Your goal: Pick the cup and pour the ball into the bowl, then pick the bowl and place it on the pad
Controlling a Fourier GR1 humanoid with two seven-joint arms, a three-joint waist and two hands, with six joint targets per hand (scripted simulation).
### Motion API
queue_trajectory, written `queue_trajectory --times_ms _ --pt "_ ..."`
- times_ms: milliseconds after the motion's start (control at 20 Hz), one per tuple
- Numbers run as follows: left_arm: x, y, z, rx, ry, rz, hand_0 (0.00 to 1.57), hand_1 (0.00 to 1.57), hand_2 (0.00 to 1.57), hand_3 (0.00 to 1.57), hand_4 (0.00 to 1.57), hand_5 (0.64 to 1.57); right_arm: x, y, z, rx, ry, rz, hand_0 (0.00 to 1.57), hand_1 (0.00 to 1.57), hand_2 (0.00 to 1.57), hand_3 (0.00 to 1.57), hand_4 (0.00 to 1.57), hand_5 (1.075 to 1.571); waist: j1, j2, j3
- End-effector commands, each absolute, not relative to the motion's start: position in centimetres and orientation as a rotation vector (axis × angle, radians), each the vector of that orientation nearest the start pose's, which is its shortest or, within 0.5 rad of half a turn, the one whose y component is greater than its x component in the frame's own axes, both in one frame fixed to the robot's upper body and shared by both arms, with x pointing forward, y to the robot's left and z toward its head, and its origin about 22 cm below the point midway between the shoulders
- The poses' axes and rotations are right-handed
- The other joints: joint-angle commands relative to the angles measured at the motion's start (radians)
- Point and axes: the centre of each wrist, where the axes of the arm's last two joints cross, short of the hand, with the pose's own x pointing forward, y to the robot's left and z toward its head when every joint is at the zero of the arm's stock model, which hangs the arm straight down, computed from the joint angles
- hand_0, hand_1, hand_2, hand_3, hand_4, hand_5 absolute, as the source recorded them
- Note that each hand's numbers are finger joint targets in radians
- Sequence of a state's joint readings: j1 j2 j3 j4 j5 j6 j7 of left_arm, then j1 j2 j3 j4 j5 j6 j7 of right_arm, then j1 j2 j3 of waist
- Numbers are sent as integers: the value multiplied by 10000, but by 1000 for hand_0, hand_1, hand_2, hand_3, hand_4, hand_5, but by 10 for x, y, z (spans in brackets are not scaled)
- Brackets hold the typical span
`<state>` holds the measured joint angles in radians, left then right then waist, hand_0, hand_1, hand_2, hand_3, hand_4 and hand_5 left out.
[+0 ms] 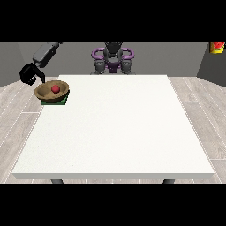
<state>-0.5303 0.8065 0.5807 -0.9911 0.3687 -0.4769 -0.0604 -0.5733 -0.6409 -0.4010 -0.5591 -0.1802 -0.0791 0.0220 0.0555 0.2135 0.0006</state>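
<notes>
Resting on the flat green pad [64, 101], with the small red ball [55, 88] inside, the brown wooden bowl [46, 93]: task apparently done, so the black hand at the view's left [30, 73] just beside the bowl, grasp impossible to tell.

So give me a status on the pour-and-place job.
Mostly done, by the look of it. The red ball lies inside the brown bowl, and the bowl sits on the green pad at the table's far corner at the view's left. A red and yellow cup is partly visible at the view's top right edge. The hand at the view's left hangs just beside the bowl; whether it touches the rim is unclear. What seems left is withdrawing.
</notes>
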Motion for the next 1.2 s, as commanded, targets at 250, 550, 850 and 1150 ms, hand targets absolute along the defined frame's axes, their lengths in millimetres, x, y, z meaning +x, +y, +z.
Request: queue_trajectory --times_ms 250,550,850,1150 --pt "293 513 219 2182 -20075 -613 0 0 0 0 1187 1564 345 -461 59 -5012 -13675 -5321 1451 1451 1383 753 0 1540 612 1041 10" --pt "284 537 230 2250 -20086 -225 0 0 0 0 1193 1567 350 -465 83 -5636 -13988 -4367 931 931 1103 1043 162 1509 246 1125 -4" --pt "294 516 220 1923 -19698 -779 0 0 0 0 1206 1569 352 -448 57 -5471 -12977 -2832 0 0 0 0 0 1407 538 522 1" --pt "301 497 158 2104 -18019 -345 0 0 0 0 1190 1569 358 -461 94 -5528 -12059 -1941 0 0 0 0 200 1375 28 -1356 -25"
